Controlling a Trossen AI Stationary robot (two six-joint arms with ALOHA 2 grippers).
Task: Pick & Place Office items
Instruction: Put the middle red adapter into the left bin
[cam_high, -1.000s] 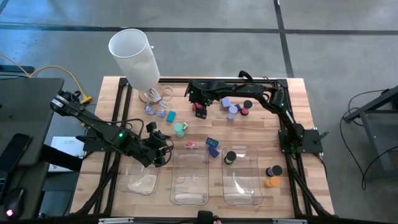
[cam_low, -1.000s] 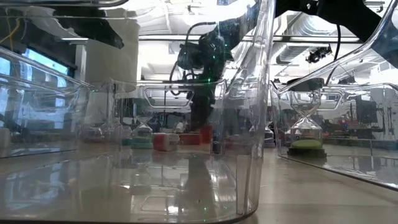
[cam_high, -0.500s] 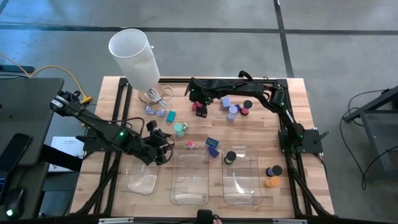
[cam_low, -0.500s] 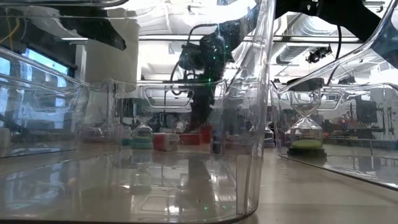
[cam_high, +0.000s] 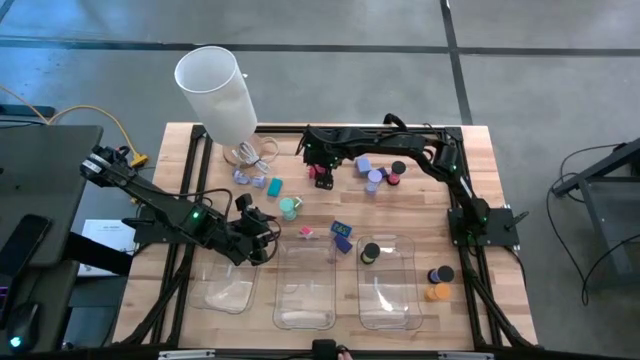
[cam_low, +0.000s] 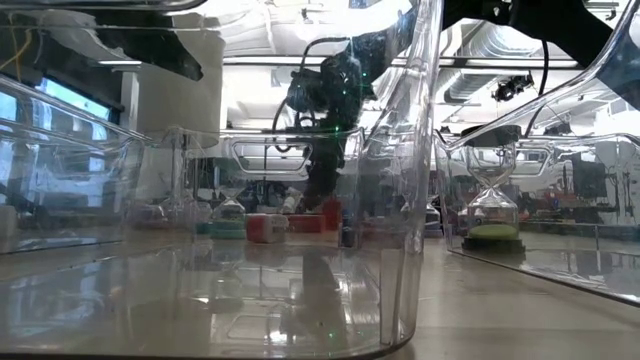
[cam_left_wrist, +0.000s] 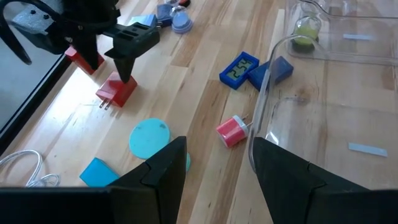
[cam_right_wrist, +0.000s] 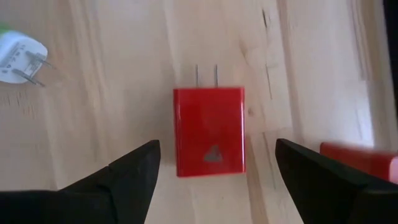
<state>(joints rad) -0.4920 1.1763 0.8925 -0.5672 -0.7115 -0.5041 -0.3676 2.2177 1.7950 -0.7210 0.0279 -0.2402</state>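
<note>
My right gripper (cam_high: 320, 165) is open and points down at a red plug adapter (cam_right_wrist: 209, 131) lying flat on the wood near the far edge, one finger on either side and above it. A second red piece (cam_right_wrist: 360, 163) lies just beside it. My left gripper (cam_high: 267, 240) is open and waits high near the left tray, touching nothing. Ahead of it lie a pink plug (cam_left_wrist: 231, 131), a teal round cap (cam_left_wrist: 149, 137), a teal block (cam_left_wrist: 99, 173) and a blue clock piece (cam_left_wrist: 239, 68). Purple, black and red caps (cam_high: 380, 172) lie right of the right gripper.
Three clear trays (cam_high: 305, 290) stand along the near edge; the right one (cam_high: 390, 290) holds a black and green cap (cam_high: 369, 252). A tall white cylinder (cam_high: 215, 90) stands at the far left corner. Black and orange caps (cam_high: 439, 284) lie by the right arm's base.
My right gripper has shifted a little above the red plug adapter. None of the items has moved.
</note>
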